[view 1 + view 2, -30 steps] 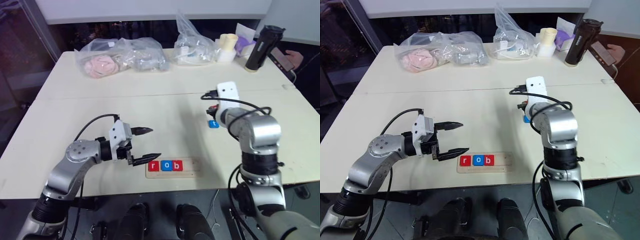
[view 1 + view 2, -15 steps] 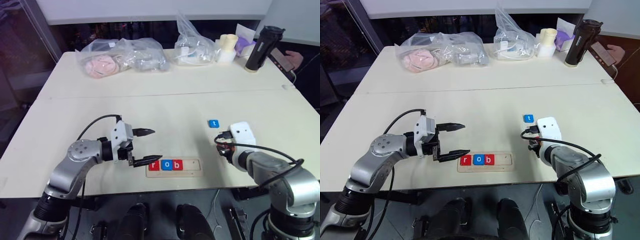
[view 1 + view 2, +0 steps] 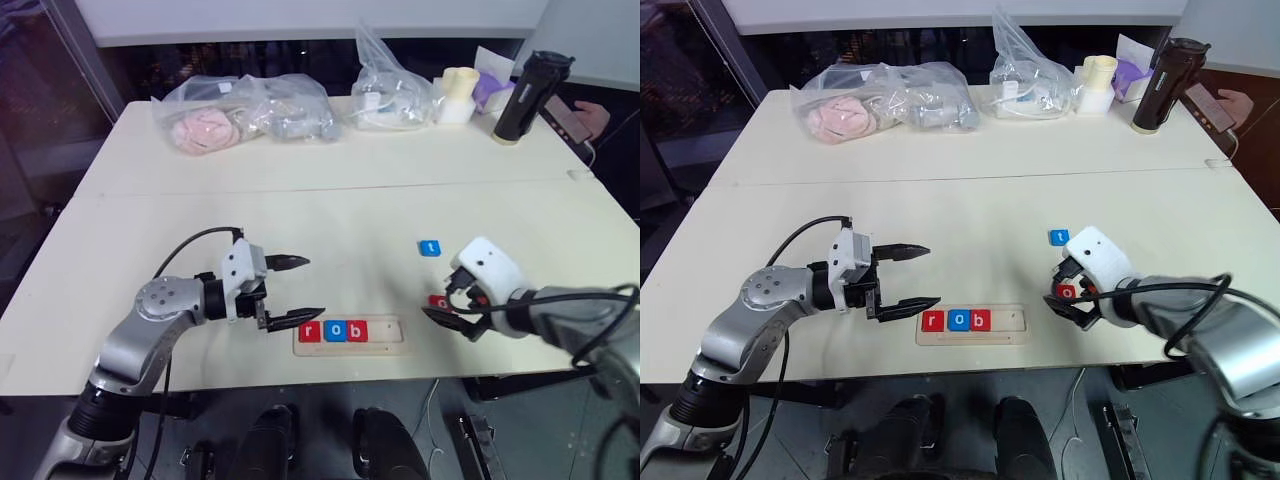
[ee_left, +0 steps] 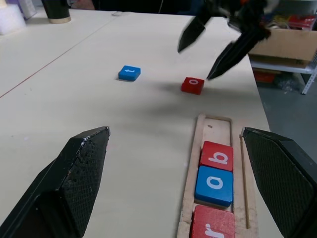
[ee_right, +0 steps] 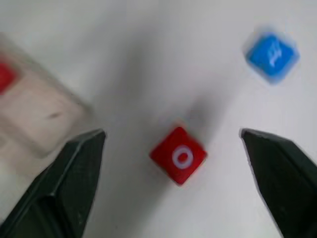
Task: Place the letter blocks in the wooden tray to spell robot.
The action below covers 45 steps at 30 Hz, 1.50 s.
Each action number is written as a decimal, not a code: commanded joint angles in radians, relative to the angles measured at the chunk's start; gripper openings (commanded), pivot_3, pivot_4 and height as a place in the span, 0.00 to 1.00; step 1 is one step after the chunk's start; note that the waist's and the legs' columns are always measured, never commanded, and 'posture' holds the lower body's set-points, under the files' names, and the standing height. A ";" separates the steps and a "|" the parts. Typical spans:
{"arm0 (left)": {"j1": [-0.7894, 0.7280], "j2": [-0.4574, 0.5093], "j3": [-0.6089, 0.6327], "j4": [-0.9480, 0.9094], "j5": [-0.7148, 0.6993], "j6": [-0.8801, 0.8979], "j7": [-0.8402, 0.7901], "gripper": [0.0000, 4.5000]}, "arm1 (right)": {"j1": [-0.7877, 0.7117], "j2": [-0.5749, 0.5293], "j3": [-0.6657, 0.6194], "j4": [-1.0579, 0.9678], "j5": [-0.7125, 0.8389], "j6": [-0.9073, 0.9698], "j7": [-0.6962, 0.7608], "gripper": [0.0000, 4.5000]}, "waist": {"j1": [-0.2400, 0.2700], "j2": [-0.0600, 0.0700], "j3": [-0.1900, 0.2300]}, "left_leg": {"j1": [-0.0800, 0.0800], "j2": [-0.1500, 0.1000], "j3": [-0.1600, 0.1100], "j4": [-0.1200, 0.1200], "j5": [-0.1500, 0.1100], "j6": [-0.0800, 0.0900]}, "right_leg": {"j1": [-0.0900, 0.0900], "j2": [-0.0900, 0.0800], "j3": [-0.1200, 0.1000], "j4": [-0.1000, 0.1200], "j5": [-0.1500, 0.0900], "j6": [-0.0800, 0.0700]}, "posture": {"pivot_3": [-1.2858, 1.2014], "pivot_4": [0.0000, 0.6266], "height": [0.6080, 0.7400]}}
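On cream table (image 3: 330, 200): clear bags (image 3: 245, 108) at back | wooden tray (image 3: 385, 343) near front | both fingers released

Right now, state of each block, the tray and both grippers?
wooden tray: r, o, b seated, two slots free
red o block: loose on table, between right gripper's open fingers
blue t block: loose on table
left gripper: open, empty
right gripper: open, above red o block

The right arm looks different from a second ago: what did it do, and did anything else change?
The right gripper swung back from beside the blue t toward the table's near edge, opened, and let go of the red o, which now lies on the table between its fingers. The left gripper, the tray with r, o, b, and the t stayed put.
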 commanded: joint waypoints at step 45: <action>0.010 0.027 0.023 -0.043 -0.019 -0.001 0.000 1.00 | -0.013 0.043 0.196 0.132 -0.188 -0.558 0.480 0.25 | 0.026 0.000 0.000 | 0.002 -0.001 0.000 0.005 -0.005 0.000 | 0.006 -0.003 0.001 -0.005 0.004 -0.002 | 0.52 0.24 0.98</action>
